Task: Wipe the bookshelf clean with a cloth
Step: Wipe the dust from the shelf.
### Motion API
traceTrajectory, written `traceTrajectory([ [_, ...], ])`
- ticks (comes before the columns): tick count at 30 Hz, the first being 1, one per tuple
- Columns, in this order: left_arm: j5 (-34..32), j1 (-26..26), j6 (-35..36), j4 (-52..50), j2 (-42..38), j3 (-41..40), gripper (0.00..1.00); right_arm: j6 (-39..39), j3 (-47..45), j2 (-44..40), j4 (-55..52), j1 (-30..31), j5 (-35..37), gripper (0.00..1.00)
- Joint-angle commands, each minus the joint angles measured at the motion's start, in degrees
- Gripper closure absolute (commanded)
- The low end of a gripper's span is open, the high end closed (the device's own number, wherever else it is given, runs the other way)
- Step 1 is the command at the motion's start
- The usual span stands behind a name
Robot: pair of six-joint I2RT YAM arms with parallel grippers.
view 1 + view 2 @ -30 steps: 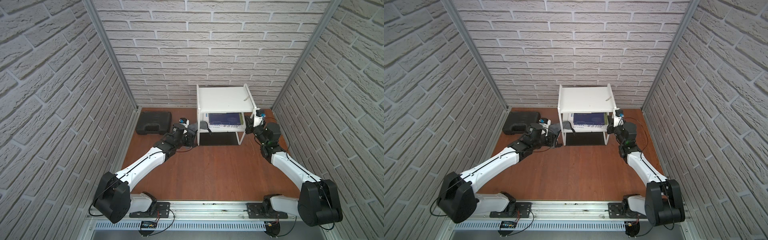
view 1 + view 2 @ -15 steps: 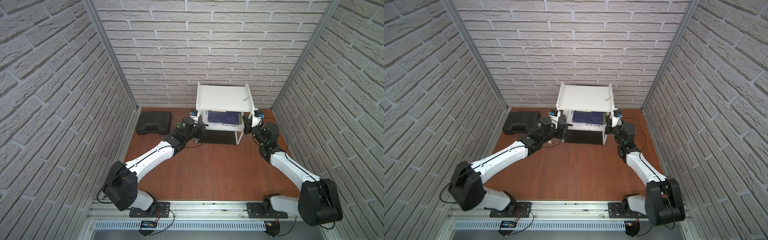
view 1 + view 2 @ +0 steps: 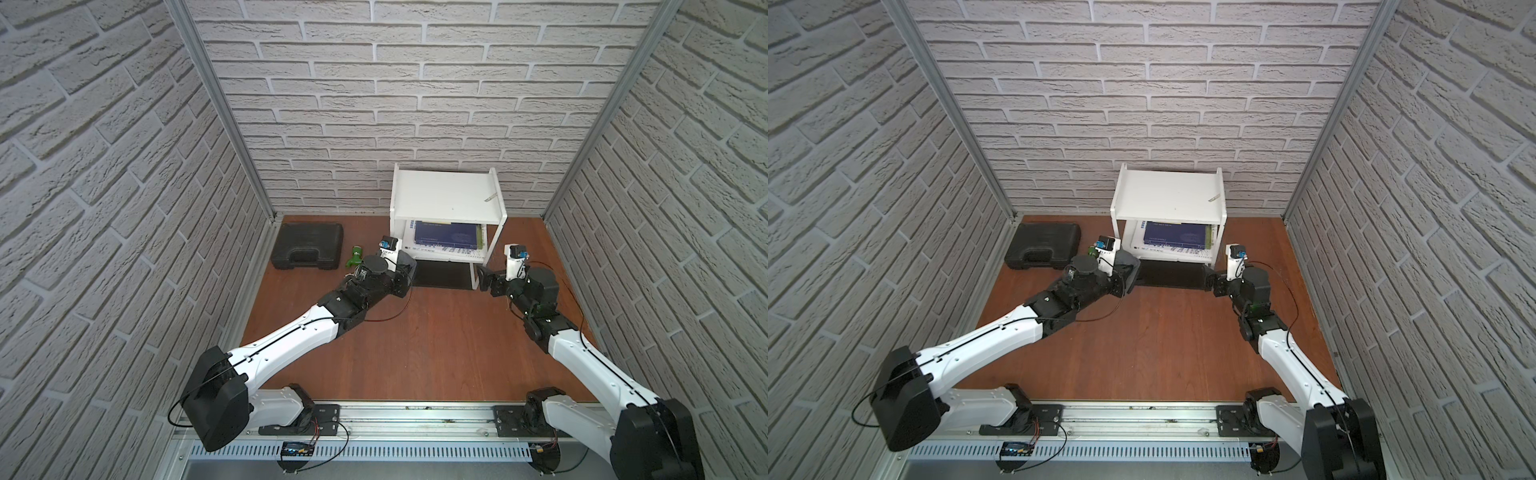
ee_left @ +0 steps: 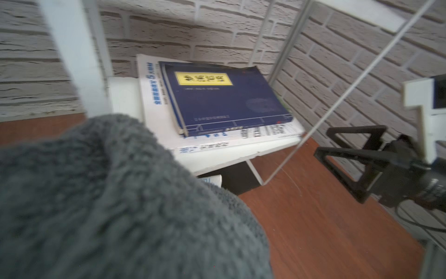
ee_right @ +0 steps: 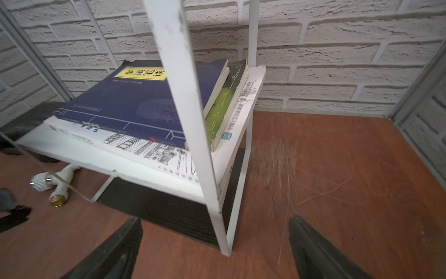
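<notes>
Clenched in the left tool (image 3: 401,274): the cloth (image 4: 108,205), fluffy dark grey microfibre bunched into a soft lump, just beside the left front leg of the bookshelf (image 3: 446,195), slightly below the frame's middle in both top views. Flat white boards, thin legs, ribbed black base, on smooth red-brown bench (image 3: 415,340). Glossy navy book (image 4: 224,96) flat on the lower board. Right tool (image 5: 214,218) released, black fingers (image 5: 309,246) spread wide, right front leg between them.
</notes>
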Motion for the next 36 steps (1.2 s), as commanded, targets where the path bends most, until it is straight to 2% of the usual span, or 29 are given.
traceTrajectory([
  [1, 18.55, 0.08, 2.50, -3.67, 1.91, 4.47, 1.00, -1.34, -2.20, -5.69, 6.77, 1.82, -20.12, 0.00],
  [2, 21.05, 0.07, 2.76, -5.45, 2.64, 6.29, 1.00, -3.11, -2.61, -5.92, 8.76, 4.14, -26.33, 0.00],
  [4, 24.66, 0.01, 3.17, -8.37, 3.80, 9.56, 1.00, -11.41, -2.24, -5.99, 8.56, 9.98, -30.58, 0.00],
  [6, 26.00, -0.04, 3.44, -10.31, 4.45, 11.91, 1.00, -21.86, -0.54, -5.08, 4.79, 16.09, -29.29, 0.00],
  [10, 29.05, -0.10, 3.27, -10.70, 4.76, 13.83, 0.99, -31.93, 4.98, 1.07, 3.11, 20.17, -27.76, 0.00],
  [14, 31.59, -0.26, 3.26, -11.89, 5.50, 14.55, 0.97, -36.06, 8.10, 7.22, 9.86, 22.57, -23.72, 0.00],
  [18, 30.08, -0.15, 3.34, -12.57, 5.53, 14.06, 0.94, -34.62, 10.98, 12.48, 19.54, 23.70, -23.40, 0.02],
  [20, 27.53, 0.30, 4.06, -13.27, 5.22, 13.41, 0.87, -34.14, 11.77, 14.15, 21.63, 24.20, -24.36, 0.14],
  [22, 22.94, 2.01, 4.72, -11.49, 3.11, 9.61, 0.72, -33.23, 12.09, 15.09, 21.97, 24.33, -23.02, 0.51],
  [23, 21.00, 4.08, 3.72, -8.96, 1.64, 6.39, 0.63, -32.39, 12.25, 15.85, 21.84, 24.29, -20.49, 0.79],
  [24, 20.82, 6.78, 1.83, -5.75, 0.02, 3.01, 0.56, -31.75, 12.61, 16.55, 20.81, 24.25, -16.85, 0.95],
  [27, 22.15, 16.32, -5.40, 5.97, -4.47, -6.69, 0.43, -35.14, 14.86, 18.96, 11.11, 24.41, -8.41, 0.97],
  [30, 22.40, 22.82, -6.86, 11.90, -6.05, -9.26, 0.35, -37.93, 19.65, 23.63, 2.97, 25.86, 1.11, 0.97],
  [33, 25.07, 23.97, -3.59, 11.96, -3.81, -4.78, 0.33, -37.50, 26.86, 29.94, -1.79, 28.74, 10.99, 0.97],
  [36, 28.10, 23.58, -2.70, 13.97, -0.12, -0.89, 0.33, -40.63, 32.69, 34.56, -7.17, 31.98, 17.37, 0.97],
])
